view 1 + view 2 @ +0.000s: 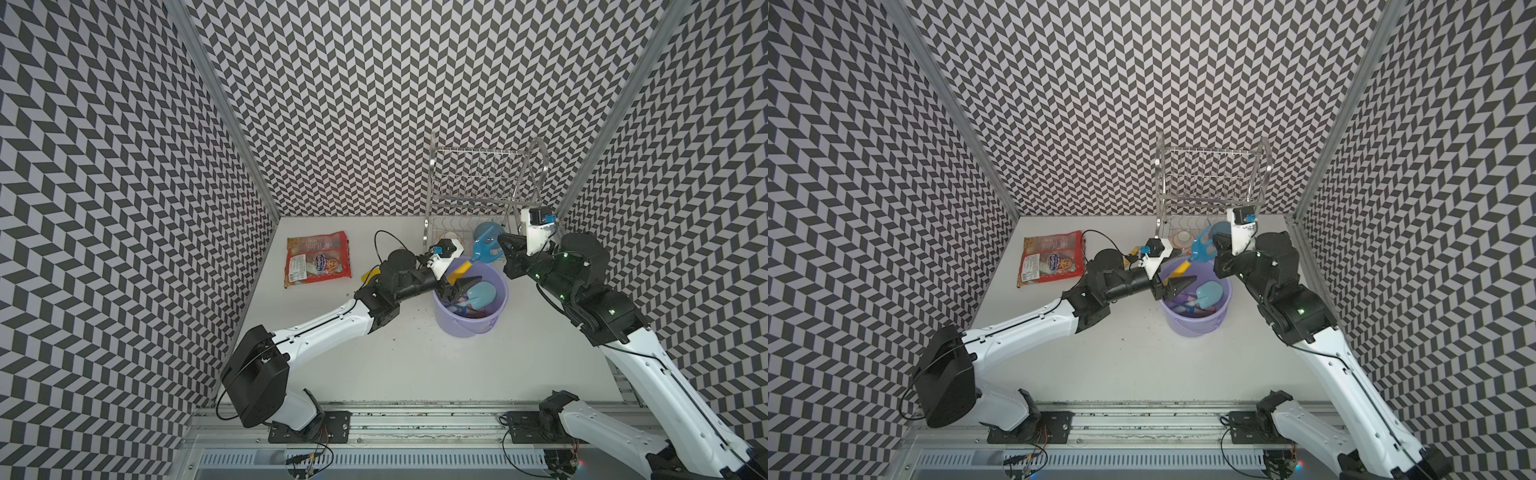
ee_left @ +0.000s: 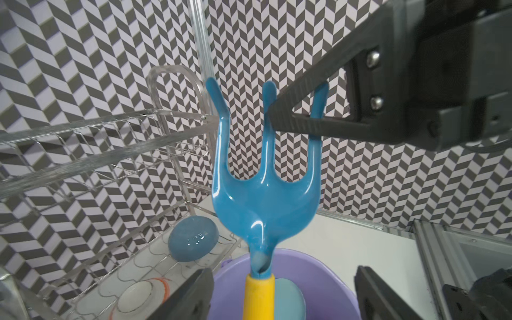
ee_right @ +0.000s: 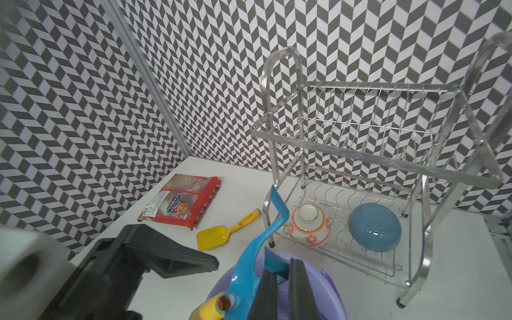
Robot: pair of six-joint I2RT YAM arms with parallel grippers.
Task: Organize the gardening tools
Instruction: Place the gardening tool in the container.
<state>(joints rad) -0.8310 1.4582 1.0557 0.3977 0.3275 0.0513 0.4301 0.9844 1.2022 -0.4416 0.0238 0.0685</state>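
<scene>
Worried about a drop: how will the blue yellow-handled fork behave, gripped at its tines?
Probably slippery: the blue yellow-handled fork shines glossily. Likely stiff and light: it looks like moulded plastic. Pinched by the right gripper at the tines alone, it may swing or twist.

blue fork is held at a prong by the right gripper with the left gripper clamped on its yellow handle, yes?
No: the left wrist view shows the left gripper open, fingers apart either side of the yellow handle. The right gripper does hold the blue fork by a prong.

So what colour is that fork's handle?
Yellow; the fork handle shows best in the left wrist view.
</scene>
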